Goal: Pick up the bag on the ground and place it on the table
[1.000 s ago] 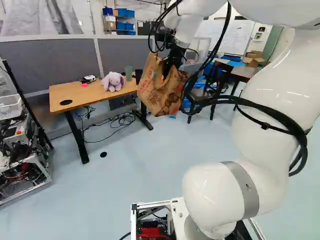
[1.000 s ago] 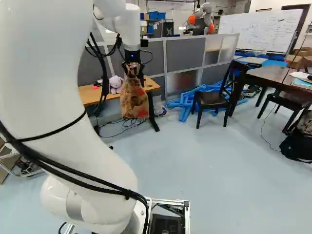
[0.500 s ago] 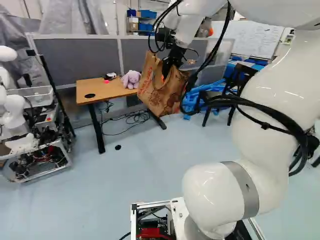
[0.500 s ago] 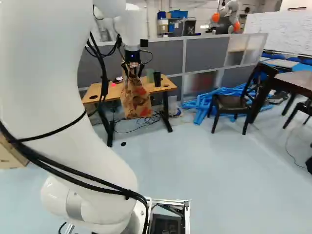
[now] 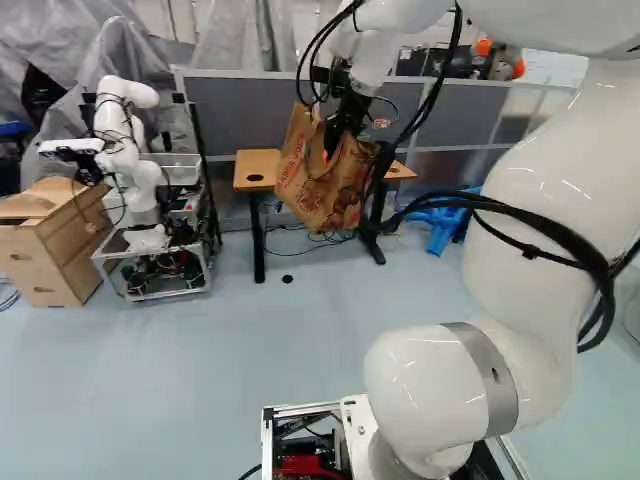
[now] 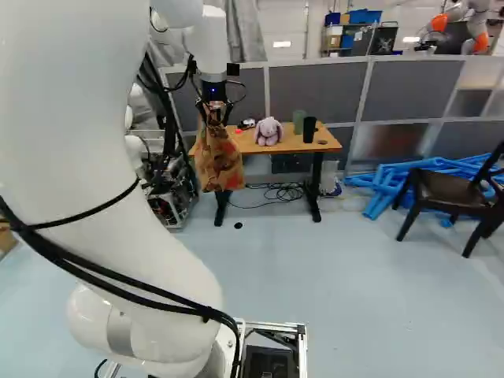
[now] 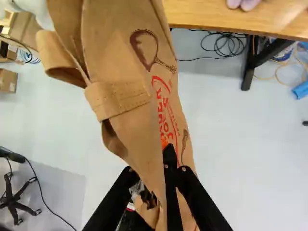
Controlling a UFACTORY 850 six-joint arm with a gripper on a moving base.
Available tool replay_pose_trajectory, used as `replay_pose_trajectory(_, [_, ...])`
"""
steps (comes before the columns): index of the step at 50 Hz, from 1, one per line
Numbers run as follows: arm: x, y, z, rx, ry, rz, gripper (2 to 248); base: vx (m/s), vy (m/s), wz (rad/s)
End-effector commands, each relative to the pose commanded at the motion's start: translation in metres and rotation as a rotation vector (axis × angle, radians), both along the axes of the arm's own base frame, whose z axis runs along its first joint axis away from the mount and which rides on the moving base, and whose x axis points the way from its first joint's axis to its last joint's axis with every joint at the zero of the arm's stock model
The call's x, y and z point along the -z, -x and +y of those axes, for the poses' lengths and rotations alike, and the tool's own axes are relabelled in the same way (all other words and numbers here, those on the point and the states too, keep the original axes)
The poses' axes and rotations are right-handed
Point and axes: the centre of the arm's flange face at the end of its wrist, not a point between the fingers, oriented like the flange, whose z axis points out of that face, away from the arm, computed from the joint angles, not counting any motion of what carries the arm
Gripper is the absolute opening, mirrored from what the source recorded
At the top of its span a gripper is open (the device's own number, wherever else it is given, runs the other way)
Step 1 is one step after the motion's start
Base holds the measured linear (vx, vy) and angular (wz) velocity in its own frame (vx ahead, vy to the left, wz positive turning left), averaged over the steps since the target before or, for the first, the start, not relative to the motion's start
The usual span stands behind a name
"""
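The gripper (image 5: 342,128) is shut on the top of the brown paper bag (image 5: 318,185), which hangs from it in the left base view. In the right base view the bag (image 6: 219,161) hangs upright under the wrist, overlapping the left part of the wooden table (image 6: 327,145). Seen from the wrist, the gripper (image 7: 168,156) pinches the bag's paper (image 7: 130,67), and its handle loops stick out ahead of the fingers. The table edge (image 7: 216,26) lies beyond the bag. Whether bag and table touch, I cannot tell.
On the table are a plush toy (image 6: 268,131), a dark cup (image 6: 309,130) and a green cup (image 6: 298,121). Cables (image 6: 276,193) lie beneath it. Another robot (image 5: 135,160) stands by a wooden box (image 5: 60,245). A dark chair (image 6: 449,193) and blue pipes (image 6: 386,187) are beyond the table's right side.
The base has turned left, so the room has shifted rightward in both base views. The arm keeps its pose, with the bag still held in the gripper.
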Motion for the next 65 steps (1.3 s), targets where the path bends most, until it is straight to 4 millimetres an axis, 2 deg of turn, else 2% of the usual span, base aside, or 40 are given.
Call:
replay_pose_trajectory(23, [0.0,0.0,0.0,0.0,0.0,0.0,23,-0.001,0.069,0.336])
replay_pose_trajectory(40, [0.0,0.0,0.0,0.0,0.0,0.0,23,0.004,-0.001,-0.006])
replay_pose_trajectory(65, [0.0,0.0,0.0,0.0,0.0,0.0,23,0.093,0.001,-0.009])
